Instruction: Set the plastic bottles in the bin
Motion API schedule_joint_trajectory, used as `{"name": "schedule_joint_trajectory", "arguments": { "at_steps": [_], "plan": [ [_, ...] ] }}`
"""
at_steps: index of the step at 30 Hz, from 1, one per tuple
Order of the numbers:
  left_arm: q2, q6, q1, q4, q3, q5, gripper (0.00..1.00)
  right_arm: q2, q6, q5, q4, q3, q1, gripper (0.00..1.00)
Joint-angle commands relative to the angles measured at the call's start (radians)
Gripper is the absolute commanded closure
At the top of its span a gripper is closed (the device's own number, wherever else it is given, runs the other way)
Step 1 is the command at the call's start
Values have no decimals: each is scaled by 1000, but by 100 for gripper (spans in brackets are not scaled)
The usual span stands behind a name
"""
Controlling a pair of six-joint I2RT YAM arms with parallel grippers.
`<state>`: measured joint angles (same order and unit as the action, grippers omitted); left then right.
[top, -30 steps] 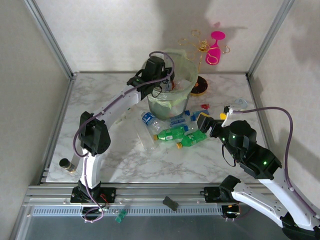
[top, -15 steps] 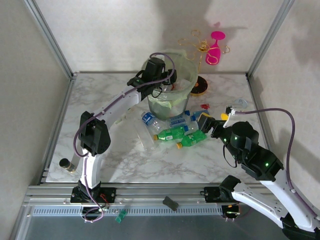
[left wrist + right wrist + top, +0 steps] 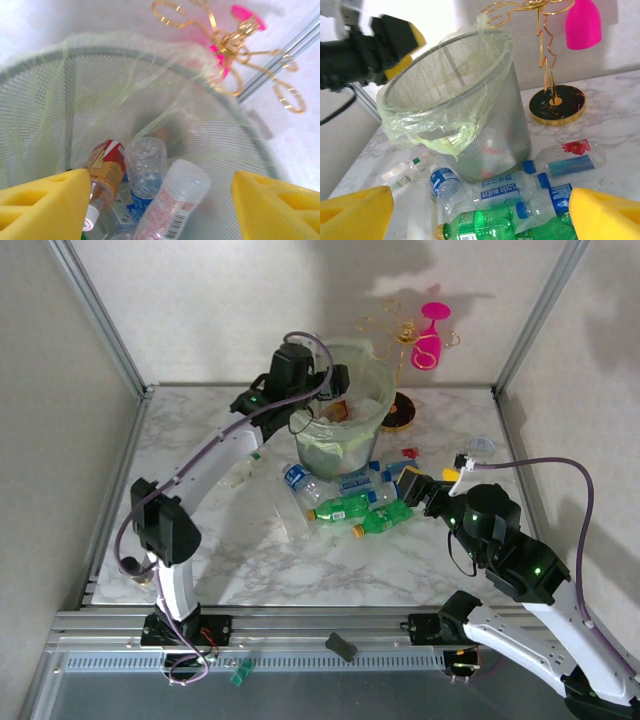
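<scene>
From above, the left gripper (image 3: 335,405) hangs over the mouth of the round mesh bin with a pale green bag liner (image 3: 337,452), which stands at the far middle of the white marble table (image 3: 260,570). A cluster of small plastic bottles (image 3: 345,507), clear and green, lies on the table just in front of the bin. The right gripper (image 3: 415,485) sits at the cluster's right edge. A pink wine glass (image 3: 430,340) hangs on a gold wire stand (image 3: 398,332) behind the bin.

The left wrist camera looks down into the bin (image 3: 75,100). The left gripper (image 3: 160,210) has its yellow pads (image 3: 45,205) well apart with nothing gripped between them. At the bottom lie a brown-orange labelled bottle (image 3: 102,172), a clear blue-labelled bottle (image 3: 145,165) and a clear red-printed bottle (image 3: 172,205).

On the right wrist camera, the right gripper (image 3: 480,215) stands wide open and empty, its yellow pads (image 3: 355,212) at the lower corners. A green bottle (image 3: 480,222) and several clear blue-labelled ones (image 3: 500,190) lie against the foot of the bin (image 3: 465,110).
</scene>
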<state>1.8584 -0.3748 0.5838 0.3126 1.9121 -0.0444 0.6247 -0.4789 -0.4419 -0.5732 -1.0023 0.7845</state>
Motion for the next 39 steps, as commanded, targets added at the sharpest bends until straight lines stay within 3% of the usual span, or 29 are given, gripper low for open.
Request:
{"name": "schedule_joint_trajectory", "arguments": {
  "at_steps": [1,13,19,25,31,39],
  "plan": [
    [-105,-16,6,-37,-43,-38,26,-10,-30,18,-2,-32,8,9],
    [-468,-45,4,-124,-371,-74,24,10,-86,74,24,-13,8,9],
    [-697,-30,4,-116,-604,-15,24,13,-187,5,18,60,9,9],
    [-881,-69,11,-144,-893,45,24,-3,-276,19,100,188,7,9],
    [-924,-108,31,-135,-1032,48,25,36,-399,16,131,294,4,8],
    [-893,-89,74,-163,-1068,90,25,61,-493,-54,122,376,-24,6]
  ]
}}
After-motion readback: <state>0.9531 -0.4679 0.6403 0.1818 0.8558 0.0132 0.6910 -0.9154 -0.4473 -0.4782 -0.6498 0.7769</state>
